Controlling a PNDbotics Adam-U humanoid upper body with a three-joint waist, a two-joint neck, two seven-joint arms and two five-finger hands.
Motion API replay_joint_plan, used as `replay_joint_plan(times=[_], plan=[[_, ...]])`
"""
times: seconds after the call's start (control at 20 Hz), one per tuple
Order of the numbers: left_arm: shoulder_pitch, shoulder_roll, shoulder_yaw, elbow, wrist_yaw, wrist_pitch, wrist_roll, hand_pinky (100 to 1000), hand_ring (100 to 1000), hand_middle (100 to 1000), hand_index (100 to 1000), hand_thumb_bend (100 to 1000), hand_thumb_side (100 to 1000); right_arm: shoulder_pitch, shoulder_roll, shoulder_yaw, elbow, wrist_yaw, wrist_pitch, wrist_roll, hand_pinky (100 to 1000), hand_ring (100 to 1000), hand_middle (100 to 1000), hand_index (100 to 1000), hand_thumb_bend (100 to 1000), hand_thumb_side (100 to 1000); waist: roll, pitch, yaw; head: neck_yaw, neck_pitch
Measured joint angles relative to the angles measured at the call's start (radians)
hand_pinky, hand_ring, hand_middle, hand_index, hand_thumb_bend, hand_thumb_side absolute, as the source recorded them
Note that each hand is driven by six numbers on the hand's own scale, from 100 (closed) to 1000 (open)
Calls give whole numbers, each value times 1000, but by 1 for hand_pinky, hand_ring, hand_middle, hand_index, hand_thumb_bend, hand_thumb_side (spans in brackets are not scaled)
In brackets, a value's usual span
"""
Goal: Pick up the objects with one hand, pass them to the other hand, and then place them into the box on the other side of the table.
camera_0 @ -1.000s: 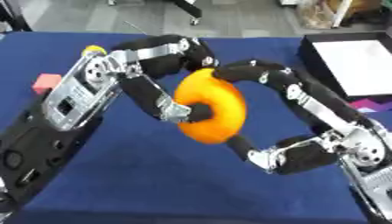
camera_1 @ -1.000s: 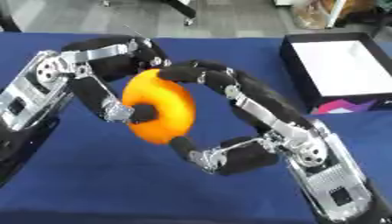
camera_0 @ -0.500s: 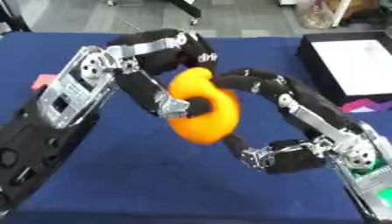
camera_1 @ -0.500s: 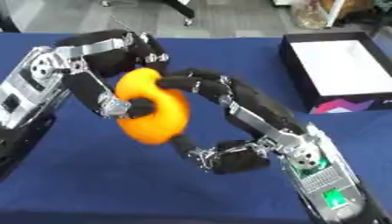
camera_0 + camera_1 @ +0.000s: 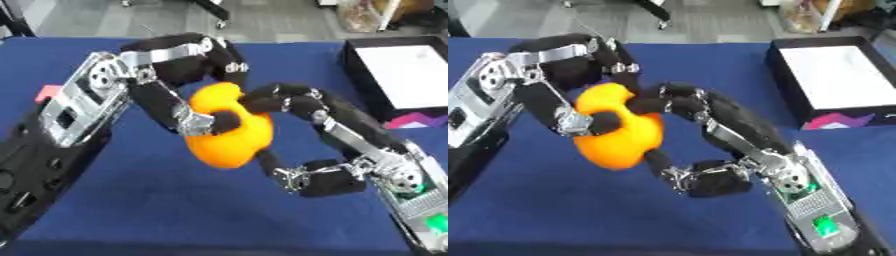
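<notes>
Both hands have curled fingers on the orange rounded toy (image 5: 226, 131), held in the air between them: your left hand (image 5: 188, 95) wraps it from the far side and the near face, your right hand (image 5: 289, 102) hooks its near-right flank, so you are mid-handover with release and placing left to do. Beyond your right fingers, the black box (image 5: 833, 80) waits open at the table's far right edge, with bare blue table (image 5: 175, 210) between and a small pink thing (image 5: 48, 92) well off past your left arm.
</notes>
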Motion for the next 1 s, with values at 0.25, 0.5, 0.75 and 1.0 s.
replay_joint_plan(times=[0.25, 0.5, 0.75, 1.0], plan=[[-14, -10, -5, -5, 29, 15, -3, 639, 430, 395, 585, 199, 287, -4, 0, -41, -16, -9, 83, -83, 439, 434, 307, 360, 100, 100, 0, 0, 2, 0, 0], [-16, -17, -5, -5, 33, 24, -8, 661, 452, 421, 612, 223, 315, -9, 0, -53, -33, -35, 165, -166, 408, 402, 260, 210, 100, 100, 0, 0, 2, -1, 0], [-24, -17, -4, 2, 4, 21, -22, 726, 534, 517, 703, 434, 500, -10, -1, -36, -32, -37, 201, -250, 384, 382, 233, 205, 100, 100, 0, 0, 2, -2, 0], [-11, -18, 49, 24, -66, -8, 2, 768, 614, 613, 785, 578, 716, -10, -8, -21, -22, -31, 198, -332, 386, 384, 232, 206, 100, 100, -1, 0, 3, -10, 0]])
